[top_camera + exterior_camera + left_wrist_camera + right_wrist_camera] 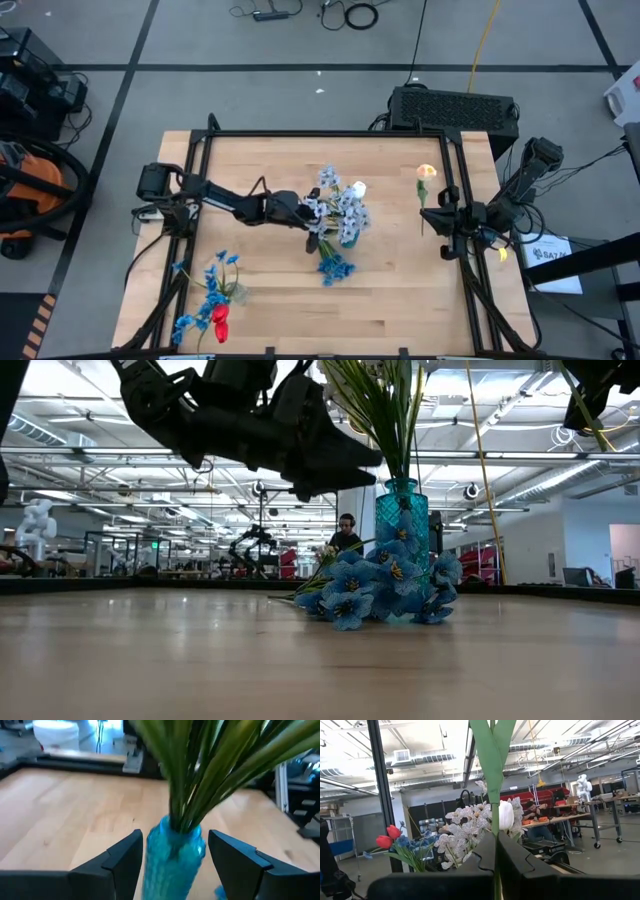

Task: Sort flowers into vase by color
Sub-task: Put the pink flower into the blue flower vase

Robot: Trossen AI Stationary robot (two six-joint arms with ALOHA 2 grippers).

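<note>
**Teal vase between spread fingers, tulip pinched at the table's right edge**

Ribbed, translucent teal glass vase (172,857) at mid-table, stuffed with slim green stems (210,765), standing right between the two dark angular fingers of the left gripper (175,855). Fingers spread wide either side of the vase neck, not visibly touching the glass. Pale grey-blue sprays (338,205) fanned out above the vase, seen from overhead as a lacy, speckled cluster with one cream-white tulip (359,188) at its far edge. Bright blue sprays (385,590) lying flat on the wood at the vase foot, soft cloth petals with yellow centres; shown close only from table height, a small blue clump from above.

Far off to the right, held up off the table, a single tulip (425,172) with pale, orange-tinged head and long green stem (492,795). Right gripper (496,870) clamped tight on that stem, fingers pressed together with the stem running up between them; broad smooth leaf seen close only in the right wrist view.

Near the front left corner, well away from both grippers, a clear glass vase of bright blue sprays (205,290) and two red tulips (220,320) on the pale wooden table (400,300).
</note>
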